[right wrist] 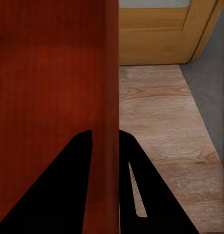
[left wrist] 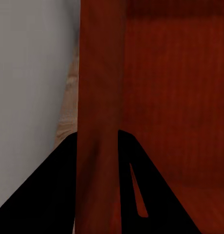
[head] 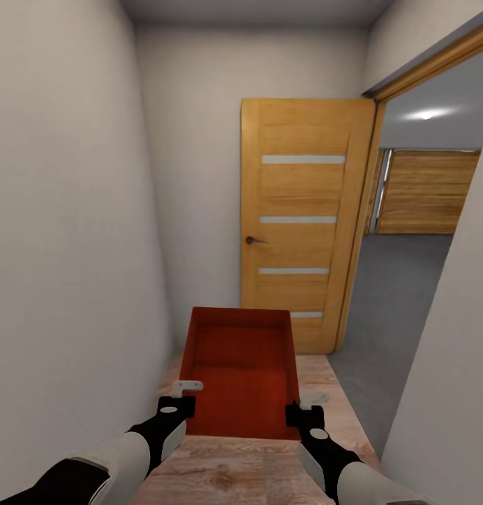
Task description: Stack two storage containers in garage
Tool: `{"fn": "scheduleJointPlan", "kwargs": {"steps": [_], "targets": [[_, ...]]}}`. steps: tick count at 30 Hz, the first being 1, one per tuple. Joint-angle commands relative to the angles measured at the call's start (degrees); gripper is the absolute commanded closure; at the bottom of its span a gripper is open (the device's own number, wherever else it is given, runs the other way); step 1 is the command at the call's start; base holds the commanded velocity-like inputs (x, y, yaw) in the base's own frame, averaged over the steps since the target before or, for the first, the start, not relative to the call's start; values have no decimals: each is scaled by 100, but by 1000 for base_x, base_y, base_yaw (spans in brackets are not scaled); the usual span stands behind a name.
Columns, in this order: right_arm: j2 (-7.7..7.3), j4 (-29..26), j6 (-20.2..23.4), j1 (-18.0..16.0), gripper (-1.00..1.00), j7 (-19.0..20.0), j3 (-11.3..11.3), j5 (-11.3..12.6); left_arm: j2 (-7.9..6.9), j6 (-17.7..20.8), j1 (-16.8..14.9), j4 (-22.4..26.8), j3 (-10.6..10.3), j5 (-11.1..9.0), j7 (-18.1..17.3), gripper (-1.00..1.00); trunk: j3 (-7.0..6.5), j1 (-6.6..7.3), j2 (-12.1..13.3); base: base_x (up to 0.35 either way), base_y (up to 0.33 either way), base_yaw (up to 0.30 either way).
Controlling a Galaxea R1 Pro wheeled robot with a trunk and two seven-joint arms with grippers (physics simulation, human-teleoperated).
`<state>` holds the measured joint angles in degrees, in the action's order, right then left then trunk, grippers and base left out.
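I hold one red-orange storage container (head: 240, 372) out in front of me, open side up, above light wood planks in a narrow hallway. My left gripper (head: 183, 394) is shut on its left wall (left wrist: 97, 122). My right gripper (head: 305, 407) is shut on its right wall (right wrist: 111, 122). In each wrist view the black fingers straddle the wall, one inside and one outside. Through the doorway on the right I see the garage's grey concrete floor (head: 395, 294) and its wood-plank door (head: 427, 193).
A wooden door (head: 304, 224) with pale glass strips stands open ahead, against the end wall. A white wall (head: 66, 245) runs close on my left and another (head: 458, 365) close on my right. The doorway opens to the right of the wooden door.
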<state>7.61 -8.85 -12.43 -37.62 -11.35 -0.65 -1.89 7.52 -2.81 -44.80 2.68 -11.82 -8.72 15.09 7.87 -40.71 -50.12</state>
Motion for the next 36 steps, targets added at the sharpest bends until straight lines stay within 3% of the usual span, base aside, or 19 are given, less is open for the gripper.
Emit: {"fn": "scheduleJointPlan", "kwargs": {"steps": [1, 36], "targets": [[4, -125, -75, -9, 100, 40, 194, -92, -164, -26, -2, -12, 133, -81, 135, 100, 9, -1, -7, 18, 0, -257], [7, -125, -75, -9, 100, 43, 192, -92, -153, -26, -2, -14, 136, -77, 135, 100, 9, -1, -7, 49, 0, -282]]}}
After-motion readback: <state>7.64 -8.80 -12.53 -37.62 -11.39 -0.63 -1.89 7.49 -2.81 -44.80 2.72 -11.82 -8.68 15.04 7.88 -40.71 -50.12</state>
